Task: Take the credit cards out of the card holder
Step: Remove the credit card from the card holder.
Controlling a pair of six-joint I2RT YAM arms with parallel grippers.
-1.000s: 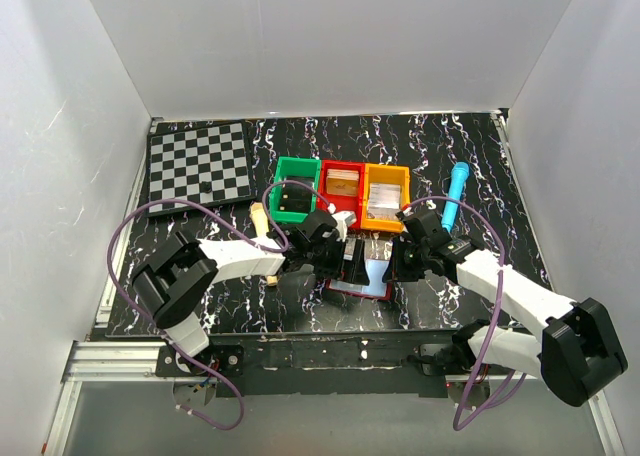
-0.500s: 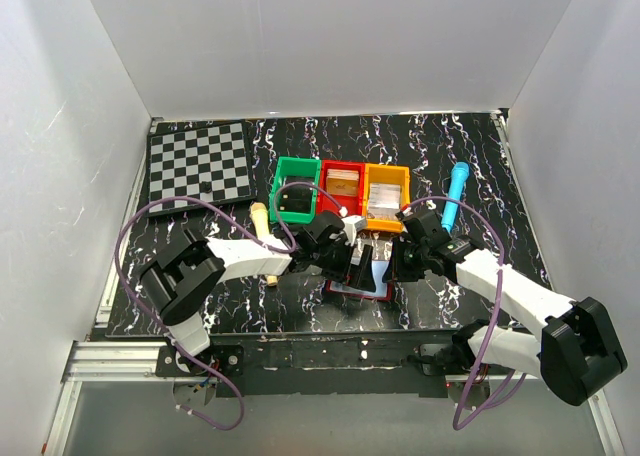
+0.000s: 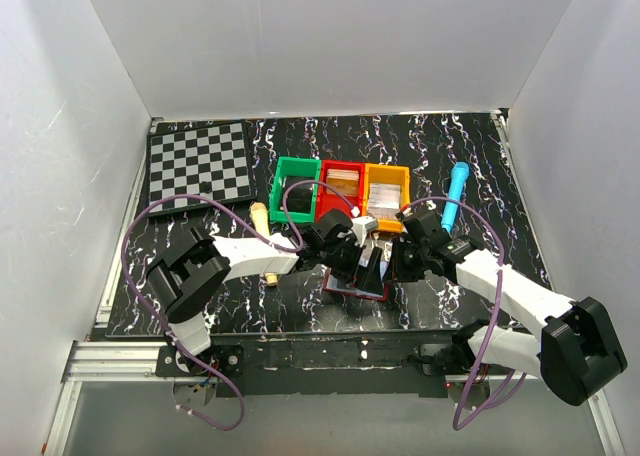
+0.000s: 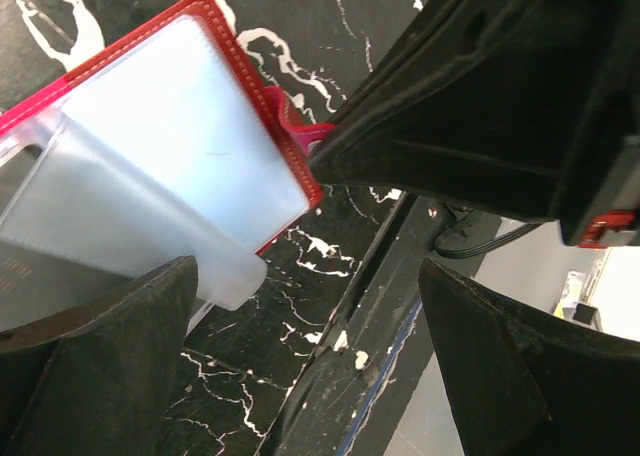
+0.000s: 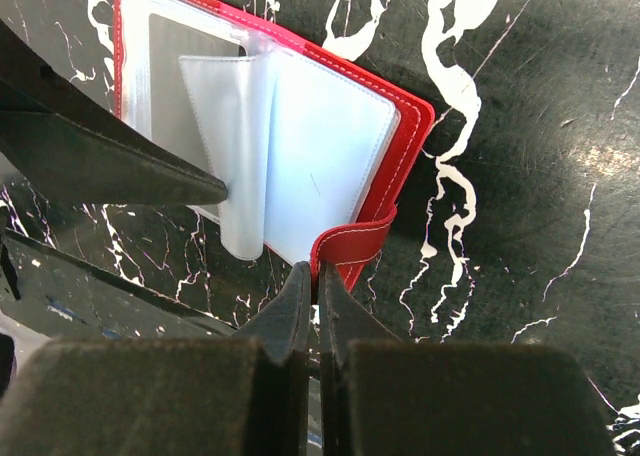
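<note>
The card holder (image 3: 352, 287) lies open on the black marbled table near its front edge, red-edged with pale clear sleeves (image 5: 300, 146). A grey card (image 5: 190, 61) shows inside a sleeve. My right gripper (image 5: 318, 276) is shut on the holder's red snap tab (image 5: 355, 241); it also shows in the top view (image 3: 398, 264). My left gripper (image 4: 310, 366) is open and low over the holder (image 4: 180, 146), with one finger (image 4: 90, 356) at the loose sleeve's edge. It also shows in the top view (image 3: 358, 261), and its finger (image 5: 100, 166) is visible in the right wrist view.
Green (image 3: 295, 188), red (image 3: 341, 188) and orange (image 3: 386, 196) bins stand in a row just behind the holder. A chessboard (image 3: 200, 164) lies at the back left, a blue microphone-shaped stick at the right, a pale wooden stick (image 3: 262, 221) under the left arm.
My left gripper has moved right and forward onto the open card holder. The right gripper has stayed on the tab.
</note>
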